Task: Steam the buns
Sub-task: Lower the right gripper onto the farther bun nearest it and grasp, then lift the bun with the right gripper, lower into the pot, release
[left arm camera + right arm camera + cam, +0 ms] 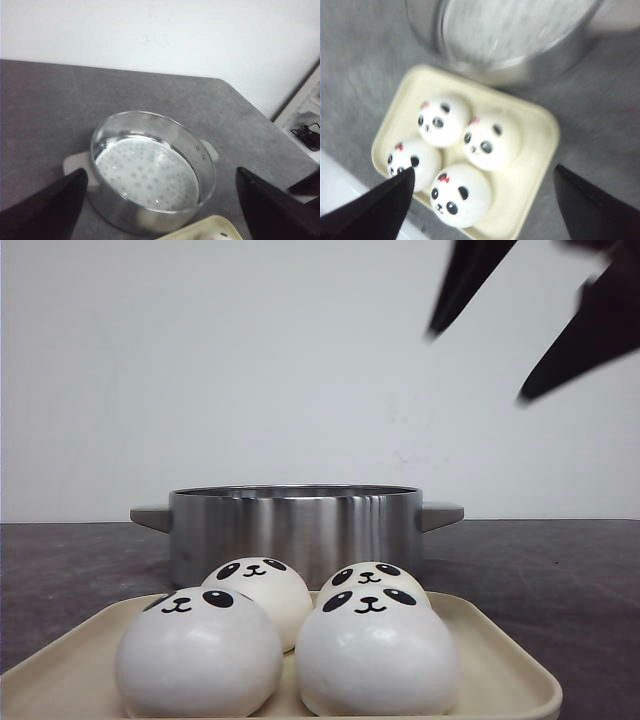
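Four white panda-faced buns sit together on a cream tray (500, 660) at the front: two in front (200, 650) (375, 650), two behind (262, 585) (372, 580). The right wrist view shows them from above (443, 119) (490, 139) (415, 159) (460, 194). A steel steamer pot (295, 525) with a perforated white insert (145, 172) stands behind the tray, empty. My right gripper (475, 367) hangs high at the upper right, open and empty, above the tray (484, 171). My left gripper (161, 172) is open and empty off to the left, in front of the pot; it is out of the front view.
The pot has grey side handles (150, 517) (440, 513). The dark grey table (50, 110) ends at a white wall. A white unit with black cables (305, 132) stands beyond the table's corner. A tray corner (210, 231) shows near the pot.
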Controlling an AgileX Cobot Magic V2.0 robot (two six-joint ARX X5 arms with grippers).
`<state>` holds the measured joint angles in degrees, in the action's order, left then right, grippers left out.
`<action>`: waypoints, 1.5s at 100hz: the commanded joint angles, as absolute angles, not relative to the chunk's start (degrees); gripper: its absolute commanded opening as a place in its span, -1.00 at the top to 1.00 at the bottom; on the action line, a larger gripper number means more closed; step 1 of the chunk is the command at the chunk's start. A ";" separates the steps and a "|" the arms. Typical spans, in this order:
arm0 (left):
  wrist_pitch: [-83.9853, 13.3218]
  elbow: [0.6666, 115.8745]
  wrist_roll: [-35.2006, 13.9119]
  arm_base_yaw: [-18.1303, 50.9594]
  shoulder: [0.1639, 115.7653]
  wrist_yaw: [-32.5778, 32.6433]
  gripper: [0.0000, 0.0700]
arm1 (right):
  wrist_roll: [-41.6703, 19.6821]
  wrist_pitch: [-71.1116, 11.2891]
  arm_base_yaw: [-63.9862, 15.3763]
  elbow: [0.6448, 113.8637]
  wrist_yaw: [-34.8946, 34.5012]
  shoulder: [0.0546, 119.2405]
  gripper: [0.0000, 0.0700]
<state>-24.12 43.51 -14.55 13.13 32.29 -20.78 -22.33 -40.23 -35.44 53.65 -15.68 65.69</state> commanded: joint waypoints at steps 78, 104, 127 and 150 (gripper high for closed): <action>-26.26 44.34 -14.17 18.52 32.56 -19.29 -0.59 | -33.65 -26.57 -42.13 54.78 -8.62 93.23 -0.52; -26.20 44.34 -14.17 18.52 32.56 -19.29 -0.58 | -34.20 -27.57 -42.22 54.78 -10.24 96.99 0.96; -26.15 44.34 -14.33 18.52 32.56 -19.29 -0.59 | -34.06 -27.38 -43.07 56.73 -11.73 89.12 0.98; -25.67 44.34 -14.37 18.50 32.56 -18.55 -0.58 | -33.69 -28.73 -43.68 65.41 -16.69 77.52 0.98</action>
<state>-26.76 43.51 -14.57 18.28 32.29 -19.31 -33.89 -29.19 -43.13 62.24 -17.23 78.54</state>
